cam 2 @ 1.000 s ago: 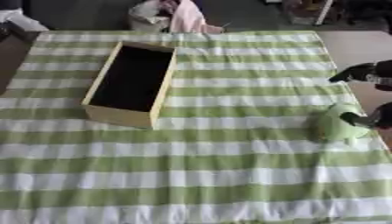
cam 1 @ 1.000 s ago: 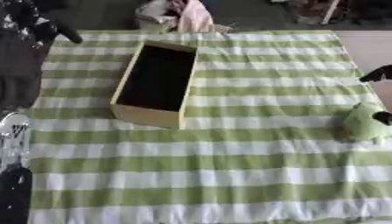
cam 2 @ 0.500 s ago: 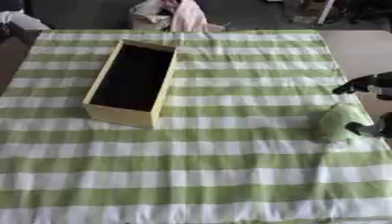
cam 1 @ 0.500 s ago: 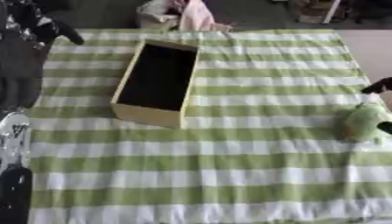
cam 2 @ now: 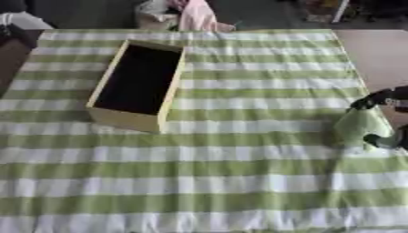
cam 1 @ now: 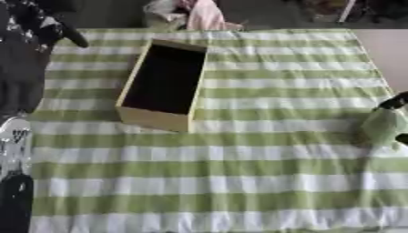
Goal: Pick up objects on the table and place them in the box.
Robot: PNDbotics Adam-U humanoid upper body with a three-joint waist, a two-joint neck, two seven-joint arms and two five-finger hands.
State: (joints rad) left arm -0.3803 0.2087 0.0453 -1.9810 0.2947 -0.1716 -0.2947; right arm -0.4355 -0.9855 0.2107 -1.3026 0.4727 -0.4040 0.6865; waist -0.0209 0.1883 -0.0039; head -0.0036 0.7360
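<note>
Green object (cam 2: 360, 129) held by right robot hand (cam 2: 388, 119), clearer in right eye view.

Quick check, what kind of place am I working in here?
Probably an indoor lab or test space, not a home: a table under a green-striped cloth, one open wooden box, a green object at the right robot hand, and clutter on the floor beyond.
</note>
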